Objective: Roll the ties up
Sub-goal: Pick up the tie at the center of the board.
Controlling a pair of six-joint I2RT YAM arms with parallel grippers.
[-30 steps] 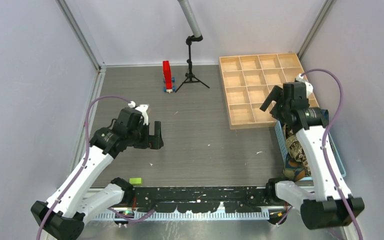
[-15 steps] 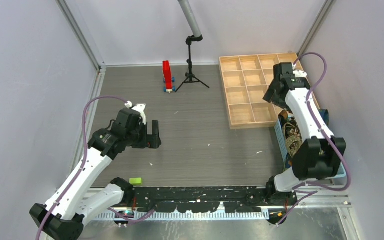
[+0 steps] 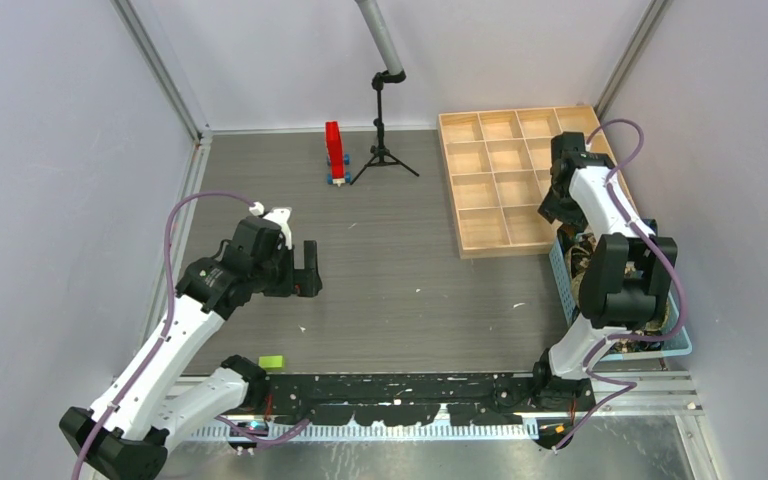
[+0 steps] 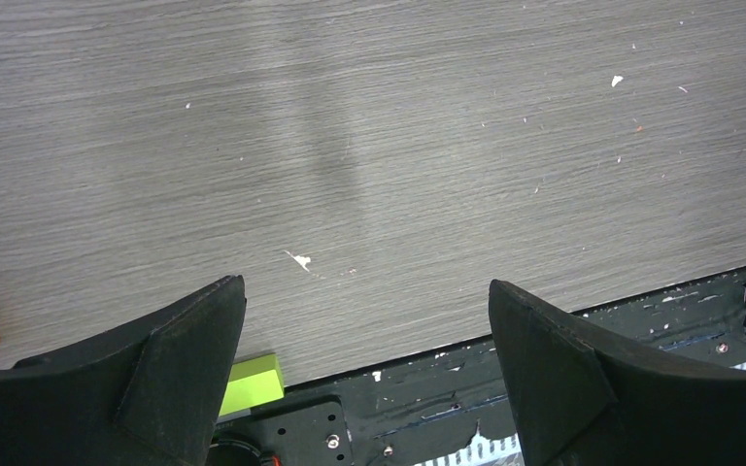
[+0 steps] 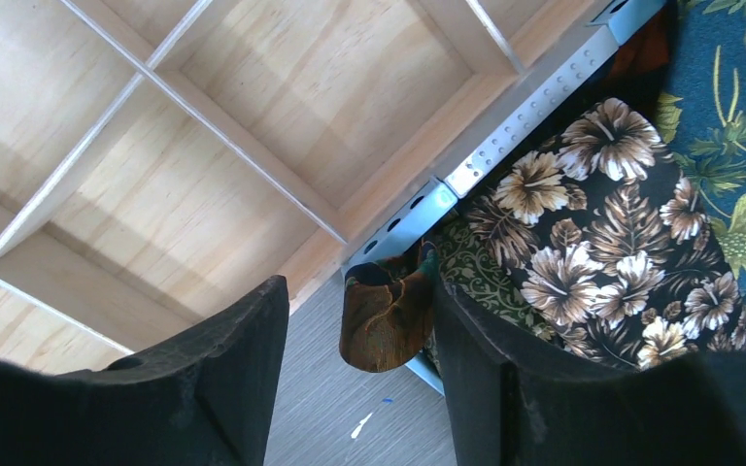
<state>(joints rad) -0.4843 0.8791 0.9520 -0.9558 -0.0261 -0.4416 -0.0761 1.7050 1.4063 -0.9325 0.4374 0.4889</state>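
Brown tie (image 5: 389,320) fabric, patterned in orange, lay folded over the rim of the basket (image 5: 520,121), directly between the fingers of the right gripper (image 5: 359,291). The jaws stood apart, one on each side of this tie end. One finger (image 5: 505,388) lay against or just beside the fabric edge; contact could not be confirmed. The other finger (image 5: 214,388) stood clear of the fabric, with grey table (image 5: 311,427) showing in the gap. The right gripper was therefore released, not clamped on the tie.

On the side of the finger nearest the fabric, further ties lay in the basket. A green tie (image 5: 476,277) with a fine pattern lay just beside the brown tie. A floral tie (image 5: 602,223), dark with tan blossoms, lay over the green tie. A blue tie (image 5: 729,146) with green leaves lay farthest from the gripper.

Ahead of the opposite finger lay the wooden tray (image 5: 282,87), its outer wall just beside the basket rim.

The left gripper (image 4: 364,286) hung above the table, well apart from the basket and the ties. Its jaws were spread wide and gripped nothing. A green block (image 4: 251,383) lay below one finger, at the table's edge.
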